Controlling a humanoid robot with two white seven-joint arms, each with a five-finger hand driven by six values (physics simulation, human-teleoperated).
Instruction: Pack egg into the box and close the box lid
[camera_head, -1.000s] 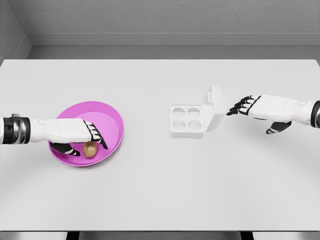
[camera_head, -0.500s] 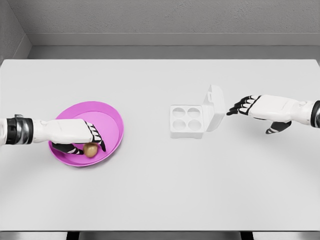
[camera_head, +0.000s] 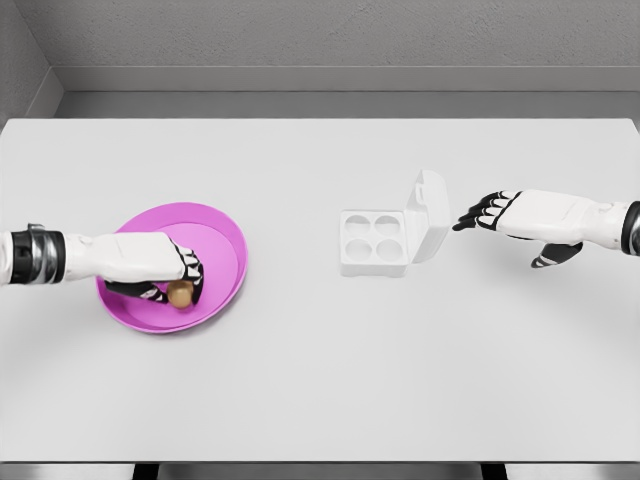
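A brown egg (camera_head: 180, 295) lies in the pink bowl (camera_head: 222, 248) at the table's left. My left hand (camera_head: 172, 284) is inside the bowl with its fingers curled around the egg, thumb on the near side. The white egg box (camera_head: 373, 242) sits right of centre with several empty cups and its lid (camera_head: 430, 213) standing open on the right side. My right hand (camera_head: 482, 213) hovers just right of the lid, fingers relaxed and pointing at it, holding nothing.
The white table (camera_head: 320, 380) ends in a front edge at the bottom of the view. A grey wall runs along its back, far behind the bowl and the egg box.
My left hand's fingers have closed in around the egg, which has shifted slightly up in the bowl. The right hand has stayed in place.
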